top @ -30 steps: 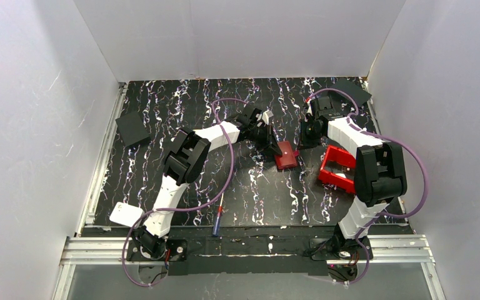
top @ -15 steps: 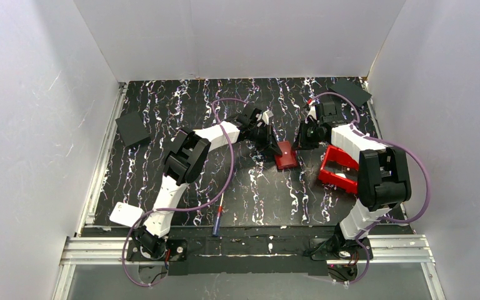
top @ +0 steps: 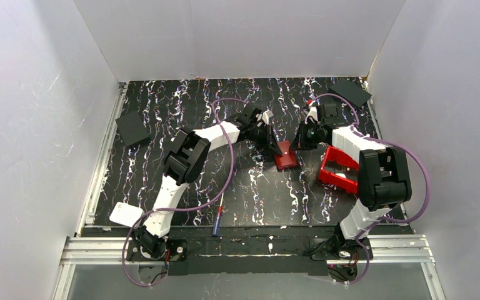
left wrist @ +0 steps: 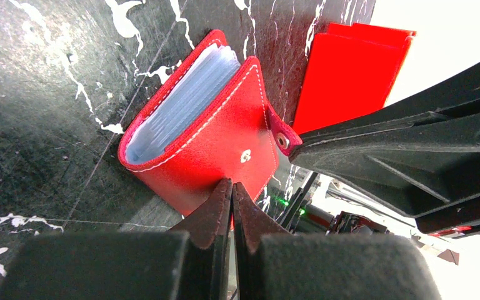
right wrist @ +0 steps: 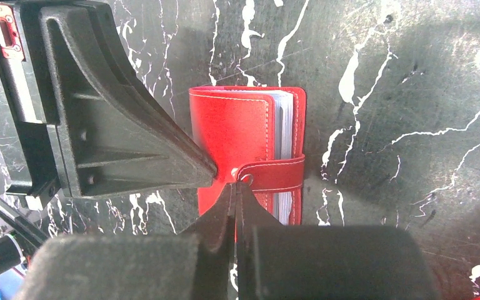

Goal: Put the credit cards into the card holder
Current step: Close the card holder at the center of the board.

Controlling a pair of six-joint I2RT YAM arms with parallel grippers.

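Card holder folded, both arms on it; task looks nearly done.
Mid bench [top: 162,162], near the red bin [top: 337,169]: card holder [top: 285,156], strap [right wrist: 275,174] wrapped over. Your left jaws are closed, empty, pressing the cover; right jaws closed at the snap. No credit cards loose nearby; probably only snapping remains.

Card holder [right wrist: 240,128] partly hidden behind left claw [right wrist: 213,172]

The card holder [top: 287,159] is bright red with white stitching, a red snap strap and pale grey-blue pockets, the tabletop [top: 181,112] under it black veined with white marbling, the bin [top: 332,179] right of it plain red, the cable [top: 232,159] left of it purple.
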